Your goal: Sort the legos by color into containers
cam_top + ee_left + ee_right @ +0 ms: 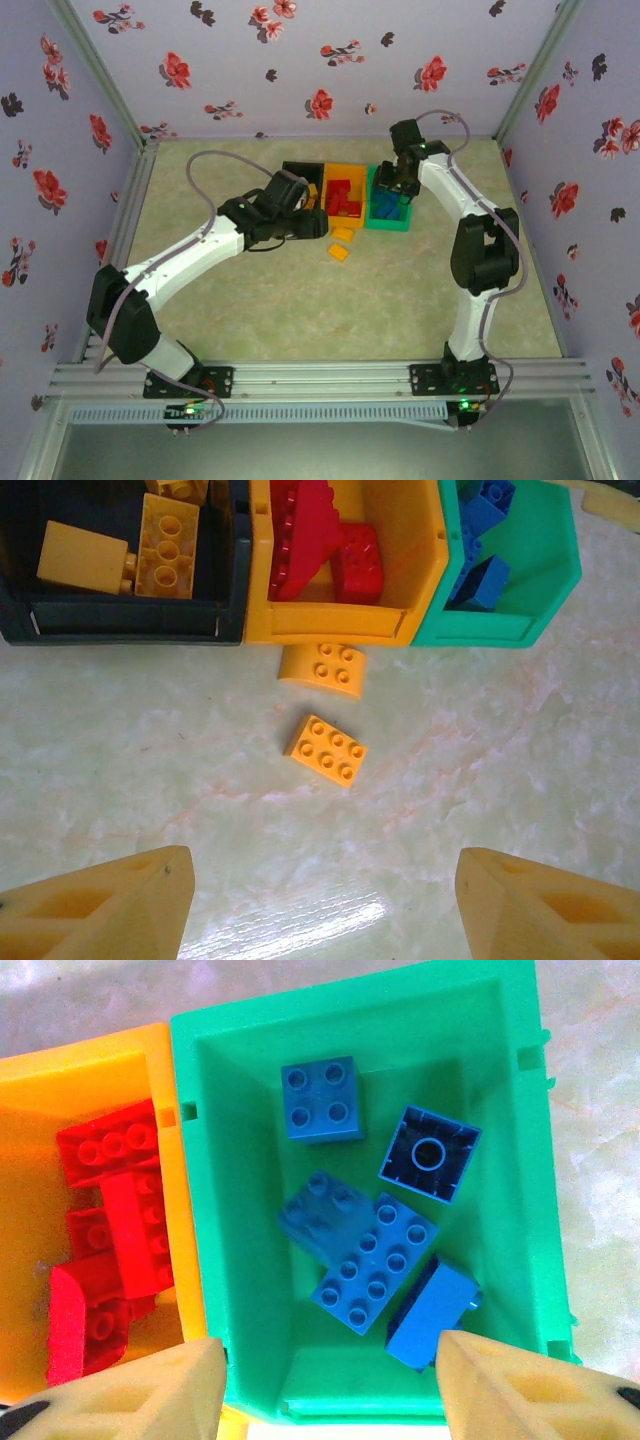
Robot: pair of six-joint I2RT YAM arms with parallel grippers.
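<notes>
Two yellow-orange legos lie on the table in front of the bins: a flat one (325, 750) (339, 252) and a curved one (322, 668) (344, 234) close to the orange bin. My left gripper (322, 880) (305, 205) hovers open just short of them, holding nothing. The black bin (120, 630) holds yellow-orange bricks (165, 545). Red bricks (125, 1210) fill the orange bin (340, 625). Above the green bin (235, 1140) (388, 222), my right gripper (330, 1345) (395, 190) is open and empty. Several blue bricks (375, 1260) lie inside, one of them blurred (322, 1215).
The three bins stand side by side at the back middle of the table: black on the left, orange in the middle, green on the right. Floral walls enclose the table on three sides. Pale marbled tabletop (300, 310) stretches in front of the bins.
</notes>
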